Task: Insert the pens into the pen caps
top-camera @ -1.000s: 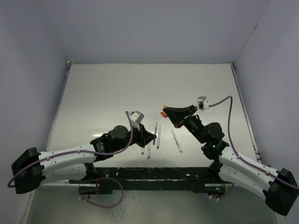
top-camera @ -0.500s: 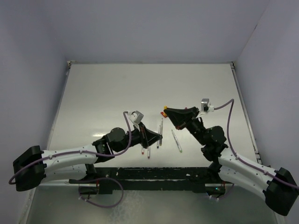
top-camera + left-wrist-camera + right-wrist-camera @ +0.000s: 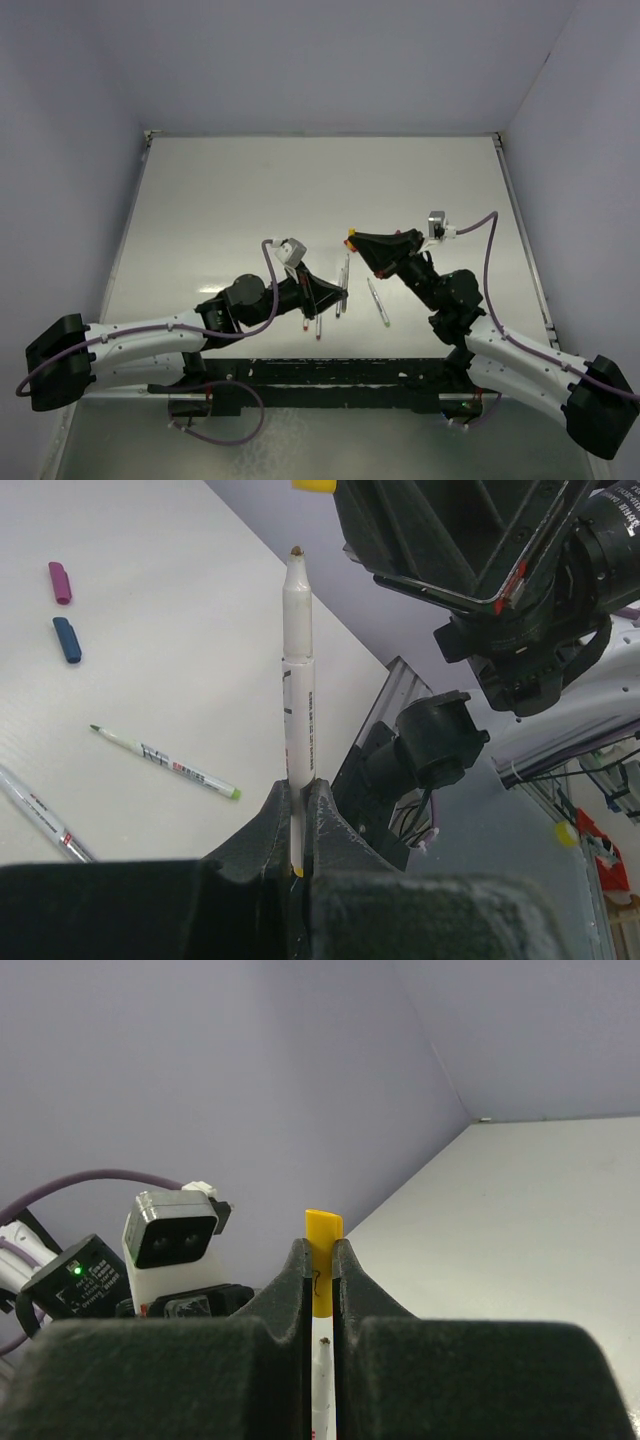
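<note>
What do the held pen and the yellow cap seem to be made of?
Pen: probably plastic, smooth white barrel with print and a soft sheen. Yellow cap: probably plastic too, opaque, even colour, clean moulded edge.

Bright, even light; soft shadows; near foregrounds blurred.

The left gripper (image 3: 297,818) pinches a pen (image 3: 298,680) upright, its tip just below a yellow cap (image 3: 314,485) — a purple cap (image 3: 60,582) and a blue cap (image 3: 67,639) lie beyond.
</note>
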### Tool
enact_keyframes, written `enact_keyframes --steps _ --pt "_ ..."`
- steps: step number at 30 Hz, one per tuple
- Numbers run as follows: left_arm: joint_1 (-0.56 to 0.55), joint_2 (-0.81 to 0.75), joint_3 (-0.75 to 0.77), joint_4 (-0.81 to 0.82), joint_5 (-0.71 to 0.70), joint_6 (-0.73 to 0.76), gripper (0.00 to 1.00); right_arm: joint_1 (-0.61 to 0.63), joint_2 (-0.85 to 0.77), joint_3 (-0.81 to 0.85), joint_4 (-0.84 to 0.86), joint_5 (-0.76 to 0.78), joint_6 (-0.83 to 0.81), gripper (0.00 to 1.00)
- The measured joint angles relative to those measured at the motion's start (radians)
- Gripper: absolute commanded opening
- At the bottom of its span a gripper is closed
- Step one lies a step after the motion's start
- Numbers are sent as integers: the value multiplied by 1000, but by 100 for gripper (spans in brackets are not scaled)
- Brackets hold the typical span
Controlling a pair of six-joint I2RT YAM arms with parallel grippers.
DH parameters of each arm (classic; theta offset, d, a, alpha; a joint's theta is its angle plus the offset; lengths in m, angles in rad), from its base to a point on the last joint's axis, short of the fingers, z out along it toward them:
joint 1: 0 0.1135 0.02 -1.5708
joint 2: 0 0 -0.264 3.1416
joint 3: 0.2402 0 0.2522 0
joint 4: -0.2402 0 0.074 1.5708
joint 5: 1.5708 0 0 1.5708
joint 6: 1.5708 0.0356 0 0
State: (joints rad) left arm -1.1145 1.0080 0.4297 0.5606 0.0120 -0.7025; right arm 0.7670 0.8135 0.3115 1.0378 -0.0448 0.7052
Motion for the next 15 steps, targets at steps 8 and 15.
enact_keyframes --steps 8,15 --pt "-1 -10 0 1 -2 15 0 0 16 -4 2 -2 4 0" --pt "-1 -10 0 3 -5 16 0 0 32 -6 10 -10 13 0"
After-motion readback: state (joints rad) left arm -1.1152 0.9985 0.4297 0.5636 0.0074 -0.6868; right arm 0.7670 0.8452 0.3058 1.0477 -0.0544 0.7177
